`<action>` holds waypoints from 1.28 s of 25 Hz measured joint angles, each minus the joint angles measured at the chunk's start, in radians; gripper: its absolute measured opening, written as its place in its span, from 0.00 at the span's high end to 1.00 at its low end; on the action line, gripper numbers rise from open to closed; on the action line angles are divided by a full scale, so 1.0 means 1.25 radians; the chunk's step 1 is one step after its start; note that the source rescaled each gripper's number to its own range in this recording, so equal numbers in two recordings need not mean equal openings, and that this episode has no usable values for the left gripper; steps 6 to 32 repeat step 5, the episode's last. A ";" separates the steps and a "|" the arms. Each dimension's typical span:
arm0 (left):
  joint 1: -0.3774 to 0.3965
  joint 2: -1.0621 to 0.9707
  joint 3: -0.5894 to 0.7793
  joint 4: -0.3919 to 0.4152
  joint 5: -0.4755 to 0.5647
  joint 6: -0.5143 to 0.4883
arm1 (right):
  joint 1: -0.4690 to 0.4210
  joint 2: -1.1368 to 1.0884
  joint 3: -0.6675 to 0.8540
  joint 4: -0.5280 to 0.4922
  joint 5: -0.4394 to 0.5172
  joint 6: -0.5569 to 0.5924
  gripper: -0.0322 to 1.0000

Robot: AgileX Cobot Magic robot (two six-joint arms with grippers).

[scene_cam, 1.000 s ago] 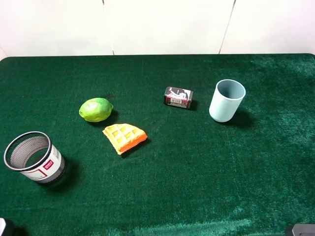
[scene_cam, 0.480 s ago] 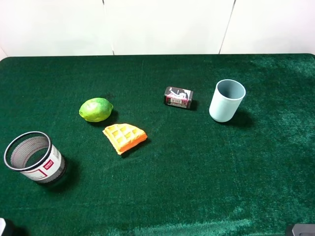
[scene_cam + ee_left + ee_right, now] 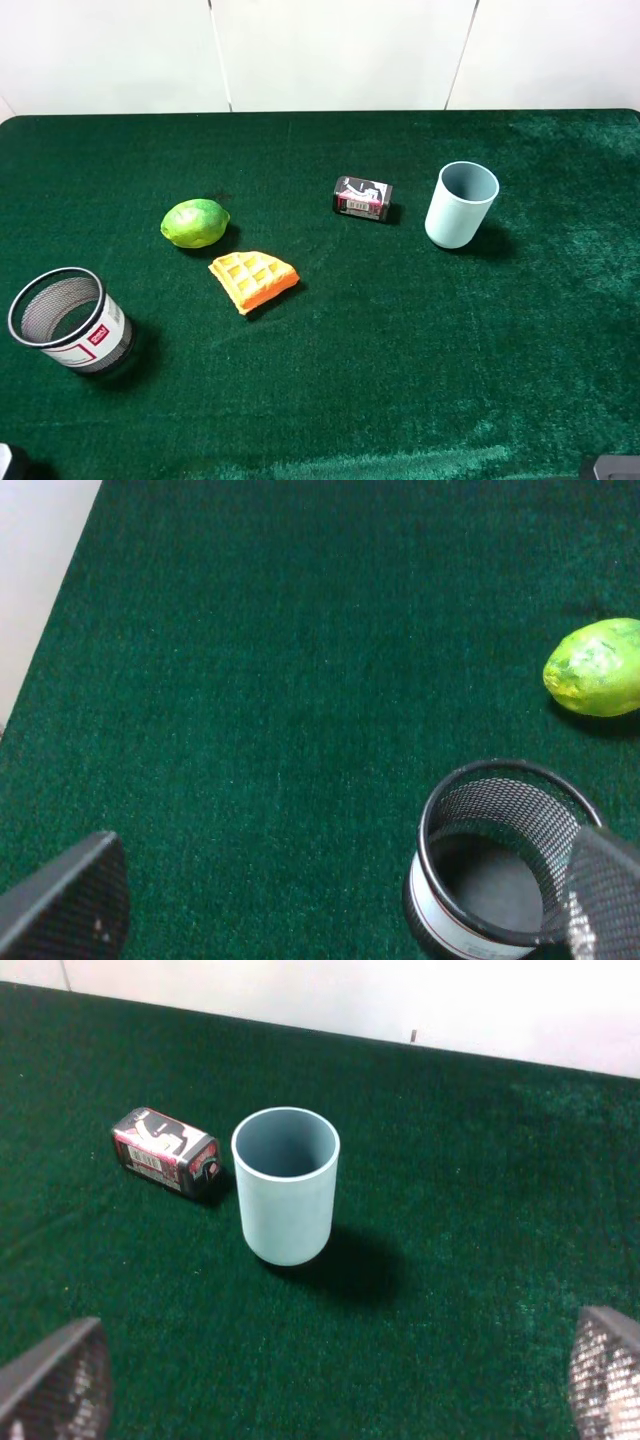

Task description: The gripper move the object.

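Note:
The object, a small black box with pink and white graphics point(image 3: 362, 198), lies on its side on the green cloth, just left of a pale blue cup point(image 3: 461, 204). In the right wrist view the box point(image 3: 165, 1150) lies beside the cup point(image 3: 286, 1185), far ahead of my right gripper point(image 3: 330, 1375), which is open and empty. My left gripper point(image 3: 335, 900) is open and empty, near a black mesh pot point(image 3: 505, 855). In the exterior high view only dark bits of the arms show at the bottom corners.
A green lime point(image 3: 195, 222) and an orange waffle piece point(image 3: 253, 279) lie left of the box. The mesh pot point(image 3: 68, 319) stands at the front left. The green table point(image 3: 400, 350) ends at a white wall behind; its left edge point(image 3: 70, 580) shows in the left wrist view.

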 joint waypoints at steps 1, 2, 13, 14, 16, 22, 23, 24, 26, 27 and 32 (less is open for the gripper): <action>0.000 0.000 0.000 0.000 0.000 0.000 | 0.000 0.000 0.000 0.000 0.000 0.000 0.00; 0.000 0.000 0.000 0.000 0.000 0.000 | 0.000 0.000 0.000 0.000 0.000 0.000 0.00; 0.000 0.000 0.000 0.000 0.000 0.000 | 0.000 0.000 0.000 0.000 0.000 0.000 0.00; 0.000 0.000 0.000 0.000 0.000 0.000 | 0.000 0.000 0.000 0.000 0.000 0.000 0.00; 0.000 0.000 0.000 0.000 0.000 0.000 | 0.000 0.000 0.000 0.000 0.000 0.000 0.00; 0.000 0.000 0.000 0.000 0.000 0.000 | 0.000 0.000 0.000 0.000 0.000 0.000 0.00; 0.000 0.000 0.000 0.000 0.000 0.000 | 0.000 0.000 0.000 0.000 0.000 0.000 0.00; 0.000 0.000 0.000 0.000 0.000 0.000 | 0.000 0.000 0.000 0.000 0.000 0.000 0.00; 0.000 0.000 0.000 0.000 0.000 0.000 | 0.000 0.000 0.000 0.000 0.000 0.000 0.00; 0.000 0.000 0.000 0.000 0.000 0.000 | 0.000 0.000 0.000 0.000 0.000 0.000 0.00; 0.000 0.000 0.000 0.000 0.000 0.000 | 0.000 0.000 0.000 0.000 0.000 0.000 0.00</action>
